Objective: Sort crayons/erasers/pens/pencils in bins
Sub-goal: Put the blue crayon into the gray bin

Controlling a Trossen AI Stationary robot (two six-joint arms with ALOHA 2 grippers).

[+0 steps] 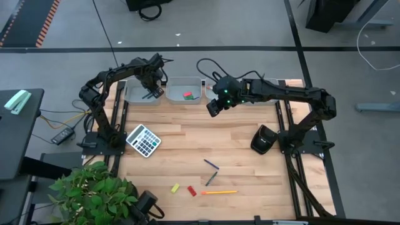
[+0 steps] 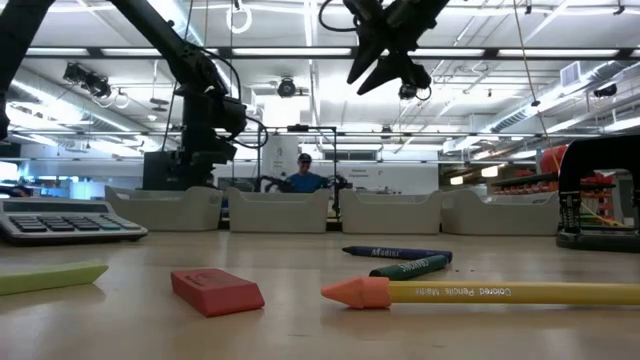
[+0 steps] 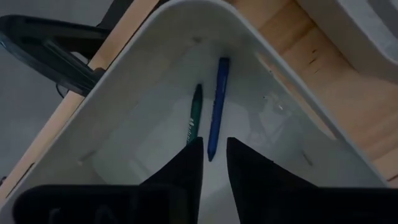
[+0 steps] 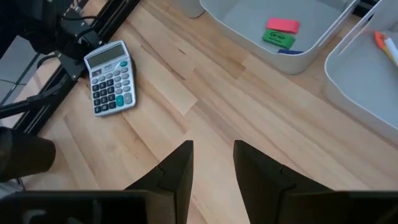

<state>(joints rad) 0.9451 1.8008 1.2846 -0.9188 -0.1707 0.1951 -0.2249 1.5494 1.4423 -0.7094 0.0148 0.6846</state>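
Four light-grey bins stand along the table's far edge. My left gripper hangs open and empty over the far-left bin, where a green crayon and a blue crayon lie on the floor. My right gripper is open and empty, high above the wood just in front of the second bin, which holds a pink eraser and a green eraser. Near the front edge lie a yellow eraser, a red eraser, a yellow pencil and two dark crayons.
A grey calculator lies on the table's left side and a black stand on its right side. The third bin holds something orange. A plant overhangs the near left corner. A person sits beyond the table.
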